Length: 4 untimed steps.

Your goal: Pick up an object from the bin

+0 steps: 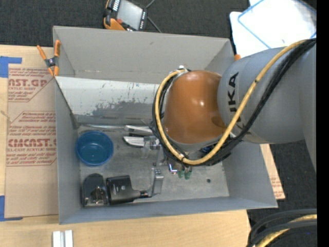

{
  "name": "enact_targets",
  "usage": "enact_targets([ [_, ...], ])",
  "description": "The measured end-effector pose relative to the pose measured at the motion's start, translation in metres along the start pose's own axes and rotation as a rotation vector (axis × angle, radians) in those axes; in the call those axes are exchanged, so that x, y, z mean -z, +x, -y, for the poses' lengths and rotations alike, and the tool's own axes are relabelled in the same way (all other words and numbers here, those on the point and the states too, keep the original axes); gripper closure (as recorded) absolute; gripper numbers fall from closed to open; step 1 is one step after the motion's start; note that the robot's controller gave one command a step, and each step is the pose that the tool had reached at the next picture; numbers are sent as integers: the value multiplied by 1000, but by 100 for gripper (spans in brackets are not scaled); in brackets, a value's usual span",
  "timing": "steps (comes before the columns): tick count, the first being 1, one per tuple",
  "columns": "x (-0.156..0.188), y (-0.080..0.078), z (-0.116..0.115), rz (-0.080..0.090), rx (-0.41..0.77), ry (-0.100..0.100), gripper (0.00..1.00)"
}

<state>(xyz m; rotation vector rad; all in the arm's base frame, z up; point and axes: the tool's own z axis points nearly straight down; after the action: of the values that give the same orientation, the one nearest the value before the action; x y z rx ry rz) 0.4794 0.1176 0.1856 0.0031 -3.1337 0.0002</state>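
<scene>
1. Camera view, progress: the arm [267,96] reaches into the bin [67,189] from the right. Its orange cover [193,107] hangs above the middle of the floor. The gripper [157,176] sits low under that cover, close to the bin floor. Nothing is seen lifted, so the pick is judged as not yet done; grasp and lift remain.
2. Camera view, end effector state: how far it stands open cannot be told, as the cover hides most of it. No thing is visible in its hold.
3. Camera view, nearest things: a black boxy device [120,186] lies by the front wall, just left of the gripper. A pale elongated item [138,138] lies on the floor at the cover's left edge. Which of the two is the target cannot be told.
4. Camera view, orientation: the device's long axis runs left to right along the front wall; a thin stem points right, toward the gripper. The pale item also lies roughly left to right.
5. Camera view, remainder: a blue bowl [94,148] and a rounded black item [92,190] lie further left.
</scene>
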Motion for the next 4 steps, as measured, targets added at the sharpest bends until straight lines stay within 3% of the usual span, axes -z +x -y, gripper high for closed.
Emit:
enact_targets([
  [1,4,-2,1,8,-2,-1,0],
  [2,-107,-30,-110,9,240,-1,0],
  [3,-27,-5,-95,18,184,-1,0],
  [4,-88,-9,-126,0,674,-2,0],
])
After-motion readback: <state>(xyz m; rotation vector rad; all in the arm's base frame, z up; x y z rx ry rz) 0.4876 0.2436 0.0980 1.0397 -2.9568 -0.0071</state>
